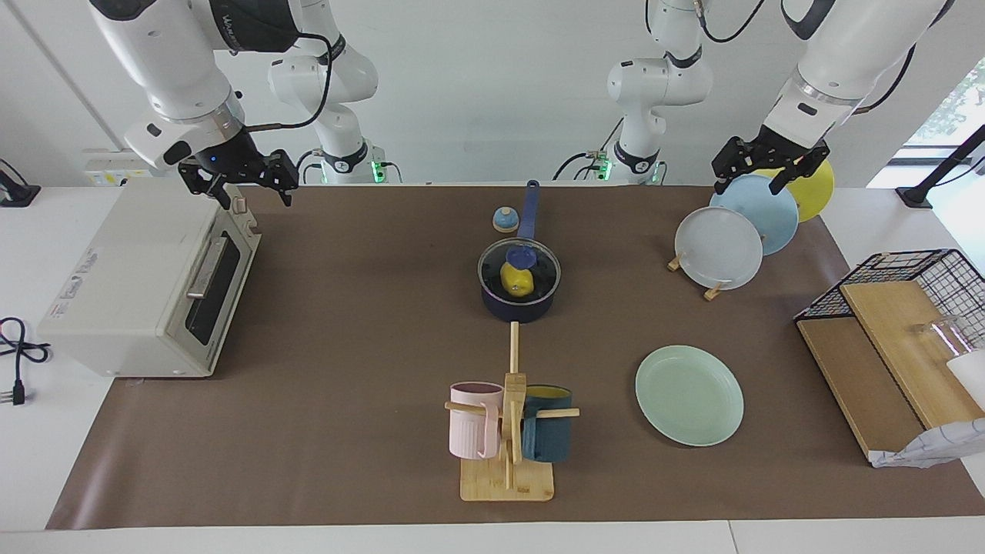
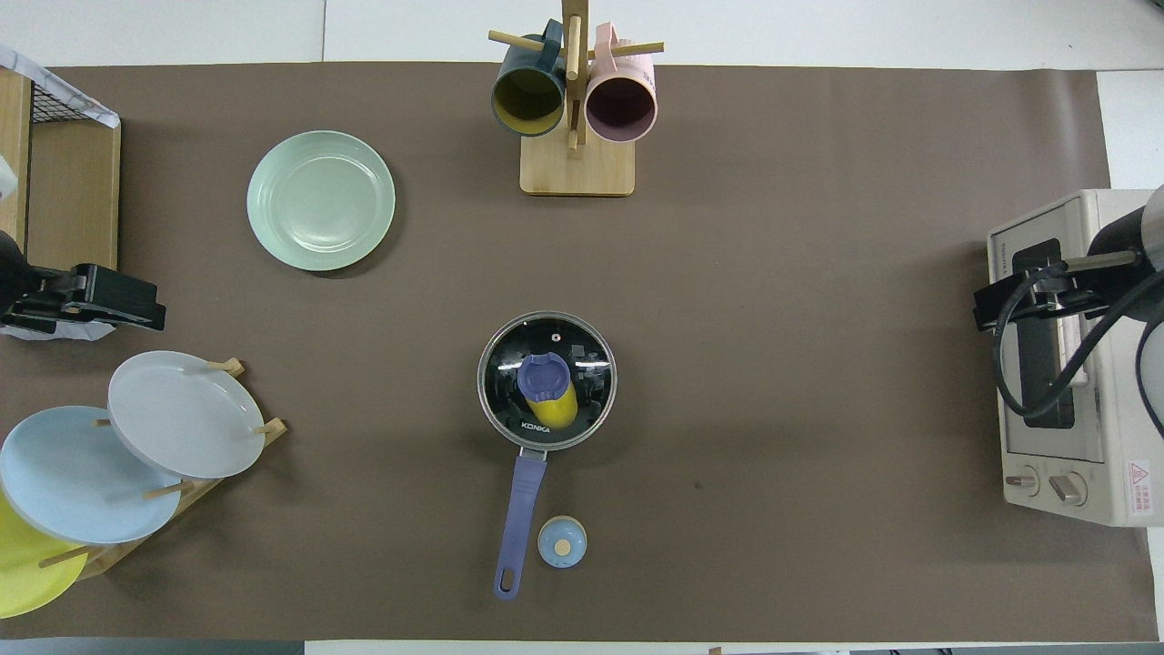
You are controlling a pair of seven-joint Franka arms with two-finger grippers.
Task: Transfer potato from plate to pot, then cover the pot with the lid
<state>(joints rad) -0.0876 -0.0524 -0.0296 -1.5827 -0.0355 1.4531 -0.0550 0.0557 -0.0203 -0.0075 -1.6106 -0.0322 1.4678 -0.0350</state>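
Note:
The dark blue pot (image 1: 517, 306) (image 2: 498, 400) stands mid-table, its long handle (image 2: 518, 518) pointing toward the robots. The glass lid (image 1: 542, 268) (image 2: 589, 362) with a blue knob rests on the pot. Through the glass shows the yellow potato (image 1: 518, 283) (image 2: 558, 409), inside the pot. The mint-green plate (image 1: 689, 395) (image 2: 320, 200) lies bare, farther from the robots toward the left arm's end. My right gripper (image 1: 258, 196) (image 2: 987, 305) hangs open and holding nothing over the toaster oven's corner. My left gripper (image 1: 748, 185) (image 2: 136, 314) hangs open and holding nothing over the plate rack.
A toaster oven (image 1: 146, 285) sits at the right arm's end. A mug tree (image 1: 508, 431) with two mugs stands farther out than the pot. A small bell (image 1: 505, 220) lies beside the pot handle. Upright plates in a rack (image 1: 719, 248) and a wire basket (image 1: 916, 269) with boards occupy the left arm's end.

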